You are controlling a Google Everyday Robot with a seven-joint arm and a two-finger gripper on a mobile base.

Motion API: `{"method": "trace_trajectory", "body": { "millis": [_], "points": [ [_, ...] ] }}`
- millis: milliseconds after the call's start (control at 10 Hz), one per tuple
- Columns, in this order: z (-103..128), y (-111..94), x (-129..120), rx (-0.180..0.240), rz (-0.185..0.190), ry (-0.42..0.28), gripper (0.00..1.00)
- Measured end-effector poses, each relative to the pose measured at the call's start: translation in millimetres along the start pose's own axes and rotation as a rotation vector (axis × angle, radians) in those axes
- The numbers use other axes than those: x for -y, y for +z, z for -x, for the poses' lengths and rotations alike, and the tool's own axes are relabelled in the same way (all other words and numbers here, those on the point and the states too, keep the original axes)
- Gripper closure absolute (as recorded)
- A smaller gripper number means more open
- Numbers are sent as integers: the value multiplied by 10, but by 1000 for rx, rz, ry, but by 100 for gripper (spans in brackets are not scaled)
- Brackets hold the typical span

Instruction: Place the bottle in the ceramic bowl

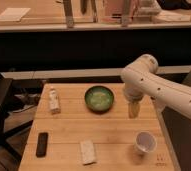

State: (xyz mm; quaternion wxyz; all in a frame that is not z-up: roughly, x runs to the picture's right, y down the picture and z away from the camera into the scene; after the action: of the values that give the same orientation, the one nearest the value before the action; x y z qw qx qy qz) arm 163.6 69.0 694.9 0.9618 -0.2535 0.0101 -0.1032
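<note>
The bottle is whitish with a small red cap and lies on the left side of the wooden table. The ceramic bowl is green with a dark rim and stands at the middle back of the table, empty. My gripper hangs from the white arm just right of the bowl, well above the table. It is well apart from the bottle, with the bowl between them.
A white cup stands at the front right. A flat white packet lies at the front middle and a black rectangular device at the front left. A dark counter wall runs behind the table.
</note>
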Motion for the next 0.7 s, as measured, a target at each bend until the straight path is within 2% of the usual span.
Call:
{"method": "trace_trajectory", "body": {
  "millis": [200,400,700],
  "points": [
    [192,-32,85,-8,-2,-37,20],
    [481,-66,249,-11,-13,-102,20],
    [598,-93,355,-20,-15,-161,20]
  ]
}}
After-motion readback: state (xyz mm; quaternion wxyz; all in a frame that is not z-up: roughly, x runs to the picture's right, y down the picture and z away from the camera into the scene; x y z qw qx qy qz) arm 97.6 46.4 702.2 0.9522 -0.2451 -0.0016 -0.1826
